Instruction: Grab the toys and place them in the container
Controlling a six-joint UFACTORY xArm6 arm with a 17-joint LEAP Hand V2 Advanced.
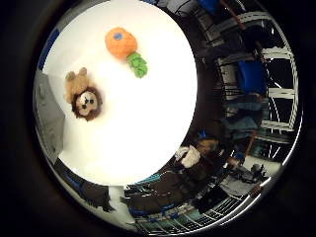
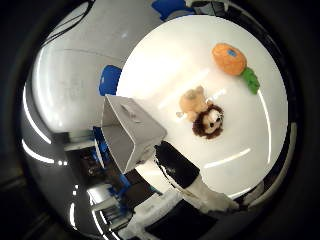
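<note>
An orange pineapple toy with green leaves (image 1: 122,43) lies on the round white table (image 1: 148,118). A brown lion toy (image 1: 83,97) lies on the table too, away from the pineapple and close to the grey container (image 2: 135,135) at the table's edge. The thumb side palm view shows the pineapple (image 2: 230,58) and the lion (image 2: 200,112) as well. The toys look small, so the palm is well above the table. A white and black part of my hand (image 2: 185,172) reaches in beside the container, away from both toys.
The table's edge runs all round the toys. Blue chairs (image 1: 252,74) and room furniture stand beyond it. The container also shows at the table's edge in the little finger side palm view (image 1: 47,114).
</note>
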